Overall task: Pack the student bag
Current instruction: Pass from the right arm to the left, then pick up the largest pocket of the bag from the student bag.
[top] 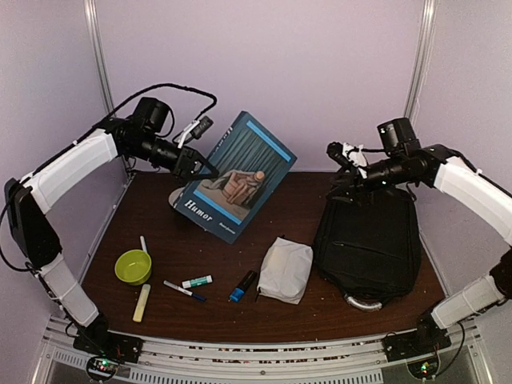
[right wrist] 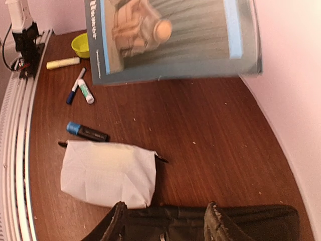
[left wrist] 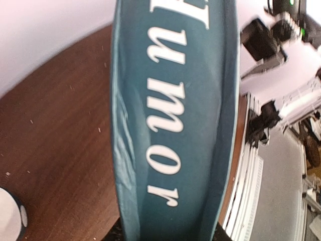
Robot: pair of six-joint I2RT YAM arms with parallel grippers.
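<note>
The student bag (top: 368, 244) lies flat at the right of the table, black, with its grey handle (top: 364, 302) toward the near edge. My right gripper (top: 350, 171) is in the air, well above the bag. In the right wrist view it (right wrist: 166, 213) stands open, fingers wide apart, with the bag's (right wrist: 170, 226) dark edge below them. A teal book (top: 234, 174) titled "Humor" hangs tilted above the back left of the table. My left gripper (top: 200, 168) is shut on its left edge. The book's spine (left wrist: 175, 125) fills the left wrist view.
A white fabric pouch (top: 286, 270) lies just left of the bag. Further left lie a blue-black marker (top: 242, 286), a green-capped stick (top: 197, 282), a blue pen (top: 184, 290), a yellow highlighter (top: 142, 302) and a green bowl (top: 133, 266). Walls close the back and sides.
</note>
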